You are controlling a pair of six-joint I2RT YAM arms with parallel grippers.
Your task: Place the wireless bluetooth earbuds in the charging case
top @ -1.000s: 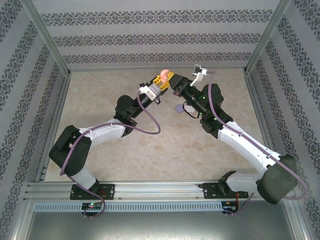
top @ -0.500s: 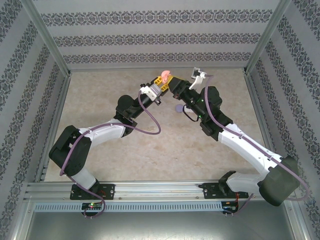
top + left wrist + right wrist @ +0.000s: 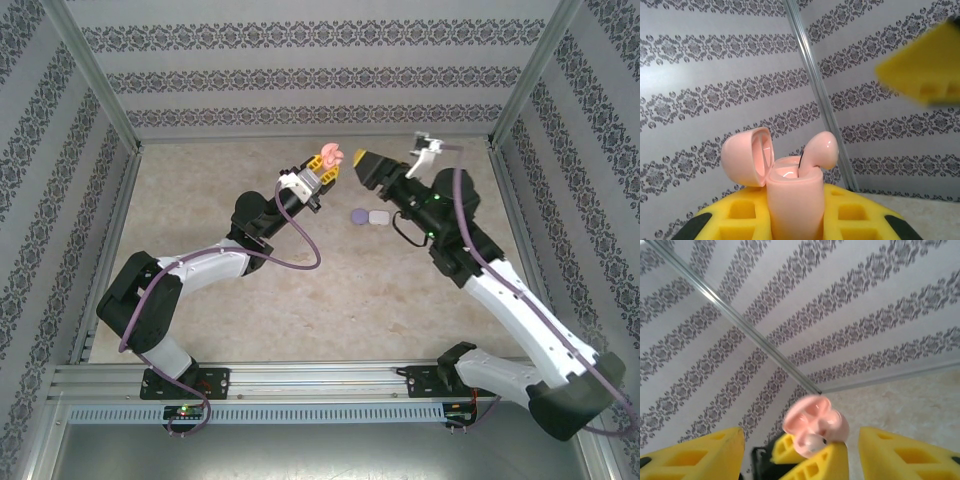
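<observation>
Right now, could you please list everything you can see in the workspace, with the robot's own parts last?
pink charging case: one, pink, lid hinged open, clamped between yellow fingers, raised off the table
earbud: one, pink, standing in the open case with its head poking out
purple case: one, purple, round, lying on the table near the right arm
white case: one, white, close beside the purple one
table: one, beige
walls: grey-and-white patterned, around the table
left gripper: one, yellow fingers, shut on the pink charging case
right gripper: one, yellow fingers, open, empty, facing the case
</observation>
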